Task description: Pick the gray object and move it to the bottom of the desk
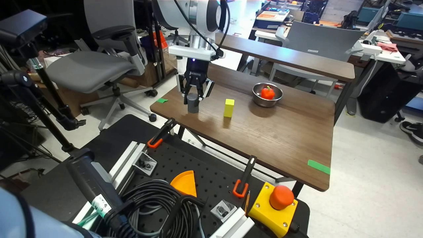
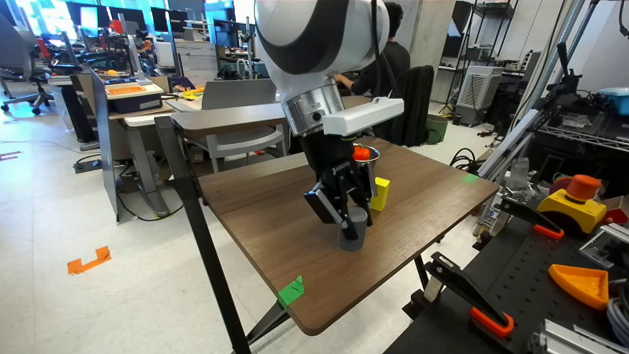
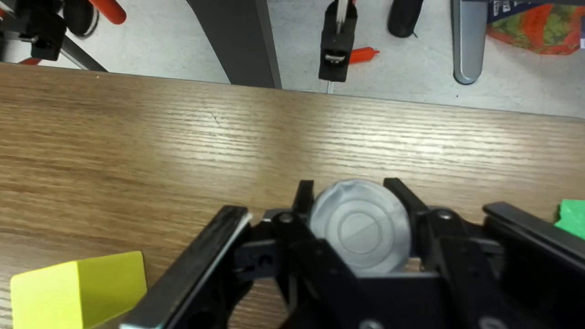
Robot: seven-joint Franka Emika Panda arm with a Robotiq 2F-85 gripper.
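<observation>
The gray object (image 1: 193, 107) is a small dark gray cylinder near one end of the brown desk (image 1: 281, 142), close to the long edge. It also shows in an exterior view (image 2: 350, 244), partly hidden by a finger. My gripper (image 1: 193, 100) points down around it, with a finger on each side. In the wrist view, the round pale top of the gray object (image 3: 361, 228) fills the gap between the fingertips (image 3: 351, 187), and both fingers appear to press on it. It looks upright. I cannot tell whether its base touches the desk.
A yellow block (image 1: 228, 108) stands upright beside the gripper. A silvery bowl (image 1: 256, 97) with a red pepper (image 1: 267, 93) stands farther along. Green tape (image 1: 319, 167) marks desk corners. Black clamps (image 1: 246, 173) and a yellow emergency stop box (image 1: 272, 211) sit on the adjoining black board.
</observation>
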